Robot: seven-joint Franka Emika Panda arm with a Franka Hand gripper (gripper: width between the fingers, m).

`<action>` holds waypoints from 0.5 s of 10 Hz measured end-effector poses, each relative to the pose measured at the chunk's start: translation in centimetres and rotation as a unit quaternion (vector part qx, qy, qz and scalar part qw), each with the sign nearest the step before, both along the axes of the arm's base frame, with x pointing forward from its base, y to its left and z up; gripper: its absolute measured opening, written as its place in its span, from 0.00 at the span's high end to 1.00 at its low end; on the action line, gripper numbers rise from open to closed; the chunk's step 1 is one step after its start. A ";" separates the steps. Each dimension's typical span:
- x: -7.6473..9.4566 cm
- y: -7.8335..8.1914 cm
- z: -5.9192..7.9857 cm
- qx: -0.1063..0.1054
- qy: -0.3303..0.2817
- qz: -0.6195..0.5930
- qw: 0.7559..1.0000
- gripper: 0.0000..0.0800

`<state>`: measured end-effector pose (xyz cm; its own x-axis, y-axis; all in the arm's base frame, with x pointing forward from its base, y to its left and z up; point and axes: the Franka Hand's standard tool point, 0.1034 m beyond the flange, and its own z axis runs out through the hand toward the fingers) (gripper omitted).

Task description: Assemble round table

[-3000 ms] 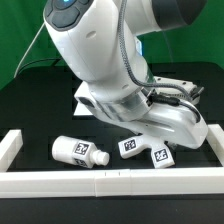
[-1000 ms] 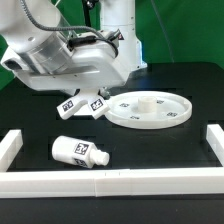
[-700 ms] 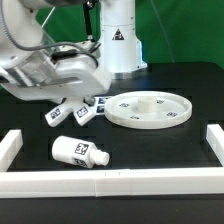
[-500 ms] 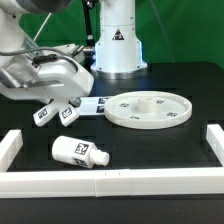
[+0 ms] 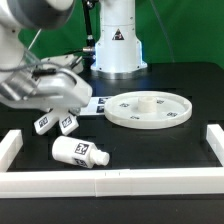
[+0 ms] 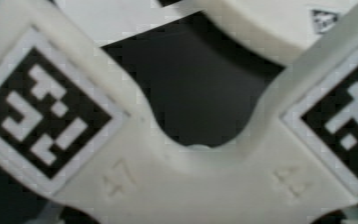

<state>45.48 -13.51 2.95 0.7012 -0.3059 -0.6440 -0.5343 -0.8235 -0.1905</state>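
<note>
Black matte worktop before a green backdrop, edged by a white rail frame (image 5: pixel 110 183). Exterior view: rimmed round disc (image 5: pixel 148 108) with raised central hub, lying flat; short cylindrical leg (image 5: pixel 80 151) on its side, to the exterior view's left of the disc and nearer the camera; end effector (image 5: pixel 57 112) further left, partly closed on the cross-shaped base (image 5: pixel 67 122). Wrist view alone: base's smooth white arms and square black-and-white tags close up.

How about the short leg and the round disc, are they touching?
Apart. The exterior view shows the leg lying on its side, with a plain strip of bare black table between it and the round disc.
</note>
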 end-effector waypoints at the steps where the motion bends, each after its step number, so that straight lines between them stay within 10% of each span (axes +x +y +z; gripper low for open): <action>1: 0.0 -0.2 -0.4 0.000 0.004 -0.001 1.000 0.44; 5: -0.1 -0.2 -0.5 0.000 0.004 0.000 1.000 0.44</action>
<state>45.39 -13.71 2.45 0.6965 -0.3053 -0.6494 -0.5357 -0.8234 -0.1874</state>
